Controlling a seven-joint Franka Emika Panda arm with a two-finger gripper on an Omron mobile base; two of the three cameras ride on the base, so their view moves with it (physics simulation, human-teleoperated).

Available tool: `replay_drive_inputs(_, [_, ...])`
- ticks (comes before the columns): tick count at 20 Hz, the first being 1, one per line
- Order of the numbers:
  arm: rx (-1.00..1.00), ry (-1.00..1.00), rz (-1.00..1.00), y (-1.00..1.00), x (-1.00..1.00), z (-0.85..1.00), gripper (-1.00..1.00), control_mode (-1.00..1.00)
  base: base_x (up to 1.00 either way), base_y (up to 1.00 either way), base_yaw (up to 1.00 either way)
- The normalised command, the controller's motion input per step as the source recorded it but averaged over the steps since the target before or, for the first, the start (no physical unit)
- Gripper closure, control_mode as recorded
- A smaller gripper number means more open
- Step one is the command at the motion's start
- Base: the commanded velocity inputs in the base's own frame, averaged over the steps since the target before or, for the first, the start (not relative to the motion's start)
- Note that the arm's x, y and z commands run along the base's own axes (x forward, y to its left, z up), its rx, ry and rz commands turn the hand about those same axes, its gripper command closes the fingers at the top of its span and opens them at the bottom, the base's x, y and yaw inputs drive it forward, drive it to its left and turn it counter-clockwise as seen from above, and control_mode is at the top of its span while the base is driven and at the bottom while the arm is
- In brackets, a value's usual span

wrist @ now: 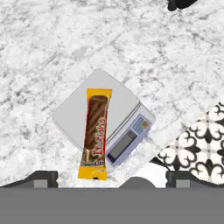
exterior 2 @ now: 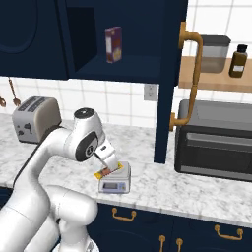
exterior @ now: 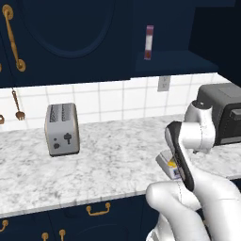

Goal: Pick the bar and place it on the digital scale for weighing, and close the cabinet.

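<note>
the bar lies on the digital scale, one end hanging over its left edge. the gripper sits above, fingers spread wide, holding nothing. i'd lift straight up, then swing right to the cabinet door, which looks open, and push it slowly.

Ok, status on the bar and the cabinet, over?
End effector open above the scale. Bar lying flat on digital scale, one end overhanging. Cabinet door open, not yet closed.

The bar lies on the digital scale near the counter's front edge; toaster far left.
</note>
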Motion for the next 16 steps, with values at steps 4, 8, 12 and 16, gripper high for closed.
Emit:
replay_drive_inputs(4, [0.09, -0.85, 0.02, 0.07, -0.84, 0.31, -1.00, -1.00, 0.00, 0.00, 0.00])
replay_drive_inputs(8, [0.17, -0.73, 0.00, -0.04, -0.60, 0.41, -1.00, -1.00, 0.00, 0.00, 0.00])
replay_drive_inputs(12, [0.20, -0.64, 0.00, -0.06, -0.66, 0.24, -1.00, -1.00, 0.00, 0.00, 0.00])
replay_drive_inputs(16, [0.32, -0.71, 0.02, 0.00, -0.57, -0.09, -1.00, -1.00, 0.00, 0.00, 0.00])
